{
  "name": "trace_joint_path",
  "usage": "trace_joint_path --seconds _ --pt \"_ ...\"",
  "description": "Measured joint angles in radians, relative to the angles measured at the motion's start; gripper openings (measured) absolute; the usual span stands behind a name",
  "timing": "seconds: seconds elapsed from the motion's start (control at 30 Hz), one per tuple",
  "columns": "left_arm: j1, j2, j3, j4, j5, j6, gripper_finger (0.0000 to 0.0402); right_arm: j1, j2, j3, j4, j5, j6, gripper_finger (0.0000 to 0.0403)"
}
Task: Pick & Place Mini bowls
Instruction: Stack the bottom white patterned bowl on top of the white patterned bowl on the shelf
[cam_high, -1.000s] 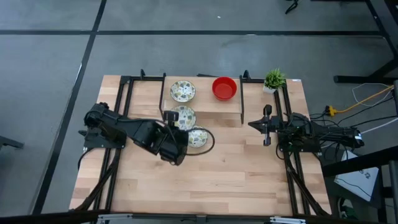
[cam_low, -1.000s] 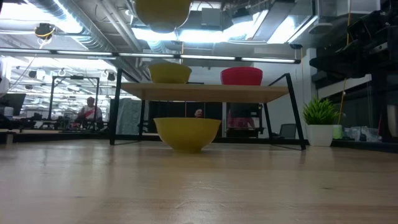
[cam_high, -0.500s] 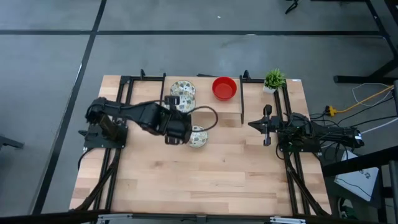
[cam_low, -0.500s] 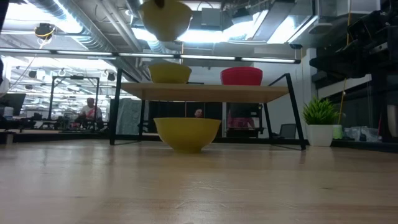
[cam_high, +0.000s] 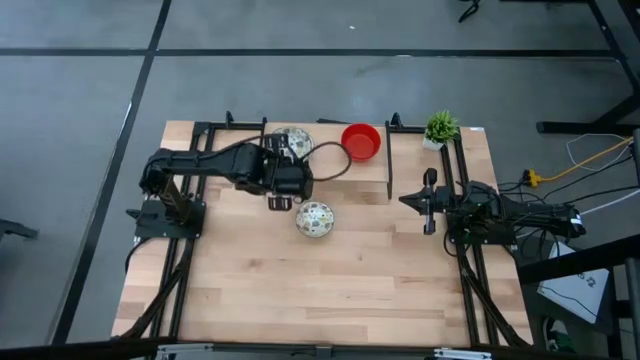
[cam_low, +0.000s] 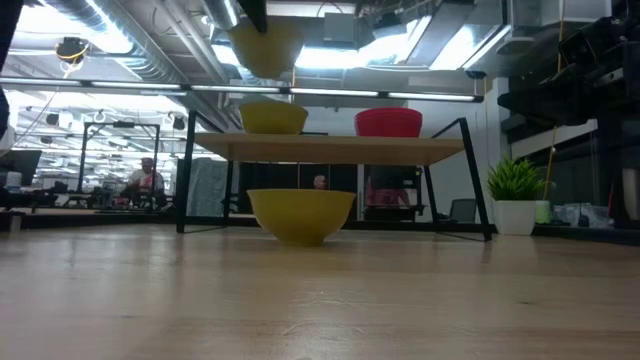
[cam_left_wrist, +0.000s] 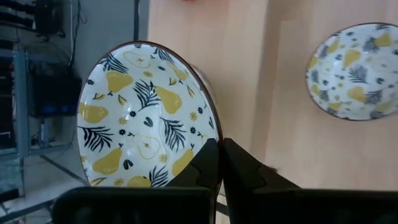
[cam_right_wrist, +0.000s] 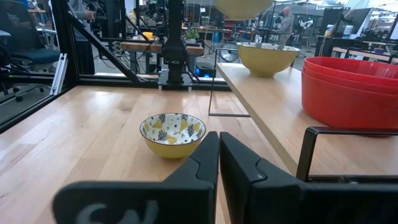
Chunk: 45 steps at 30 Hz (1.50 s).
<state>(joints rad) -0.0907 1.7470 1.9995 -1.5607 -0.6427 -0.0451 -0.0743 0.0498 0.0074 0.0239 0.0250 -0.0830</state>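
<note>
High view: the left gripper (cam_high: 281, 172) is up over the raised shelf (cam_high: 330, 175), right by the patterned bowl (cam_high: 297, 141) sitting there, with the stack of red bowls (cam_high: 361, 140) next to it. Another patterned bowl (cam_high: 314, 219) sits on the table (cam_high: 330, 290) below the shelf. The right gripper (cam_high: 428, 204) is parked at the right side, fingers pinched together with nothing in them. The little potted plant (cam_high: 441, 127) is at the back right corner.

Low view: a yellow-bottomed bowl (cam_low: 266, 45) hangs in the air above the one on the shelf (cam_low: 272, 117); red bowls (cam_low: 388, 122) beside it, third bowl (cam_low: 300, 213) on the table.

Left wrist view: fingers (cam_left_wrist: 208, 168) clamped tight on the rim of the pear-patterned bowl (cam_left_wrist: 146, 124).

Right wrist view: closed fingers (cam_right_wrist: 205, 158), table bowl (cam_right_wrist: 172, 134) ahead.
</note>
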Motion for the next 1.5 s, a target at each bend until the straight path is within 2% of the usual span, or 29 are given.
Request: trace_joint_path --seconds 0.57,0.83,1.23,1.5 --pt "0.130 -0.003 0.000 0.054 0.017 0.052 0.0003 0.000 0.000 0.000 0.000 0.000 0.000 0.0017" --pt "0.160 0.007 -0.068 0.149 0.057 0.120 0.0003 0.000 0.000 0.000 0.000 0.000 0.000 0.0017" --pt "0.186 0.014 -0.068 0.144 0.069 0.122 0.0003 0.000 0.000 0.000 0.000 0.000 0.000 0.0017" --pt "0.195 0.014 -0.132 0.177 0.085 0.119 0.0003 0.000 0.000 0.000 0.000 0.000 0.000 0.0017"
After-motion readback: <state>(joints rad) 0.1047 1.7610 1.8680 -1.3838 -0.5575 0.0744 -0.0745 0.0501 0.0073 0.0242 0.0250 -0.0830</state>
